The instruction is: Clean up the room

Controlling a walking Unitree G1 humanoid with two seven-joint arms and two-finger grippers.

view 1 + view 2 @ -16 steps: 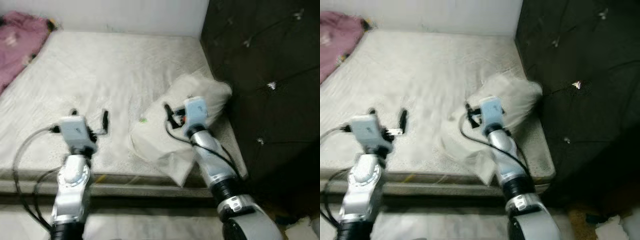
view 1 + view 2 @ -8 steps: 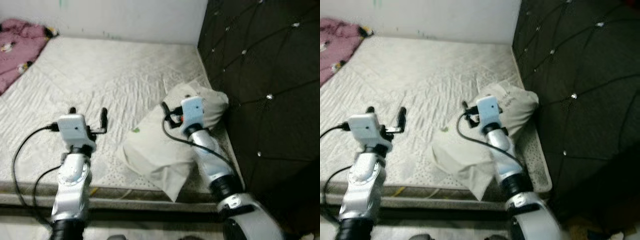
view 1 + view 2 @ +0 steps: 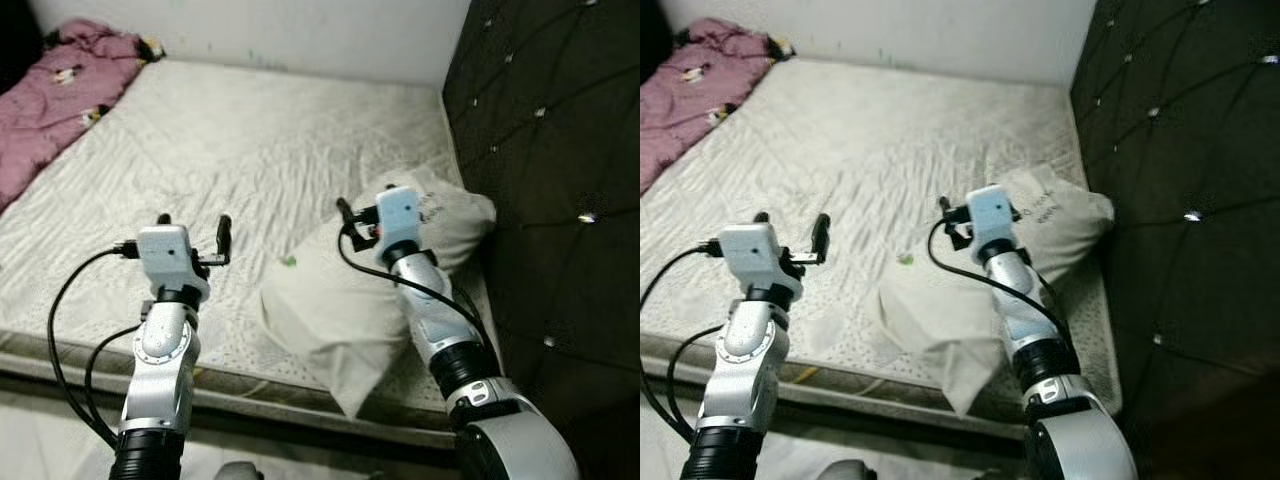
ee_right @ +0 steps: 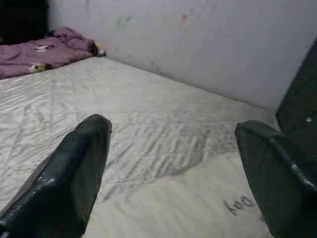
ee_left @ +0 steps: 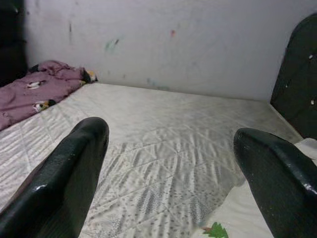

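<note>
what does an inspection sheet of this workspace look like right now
surface: bare quilted mattress
job's things: white pillow by the dark headboard; pink blanket bunched at the far left corner
detail: small green print on the pillow
grippers: left gripper open above the mattress; right gripper open over the pillow
cables: black cables looping off the left arm
surroundings: white wall with faint marks

A bedroom in a home: a bare quilted mattress (image 3: 250, 150), a white pillow (image 3: 370, 290) beside a dark tufted headboard (image 3: 540, 150) on the right, a pink blanket (image 3: 60, 95) at far left.
</note>
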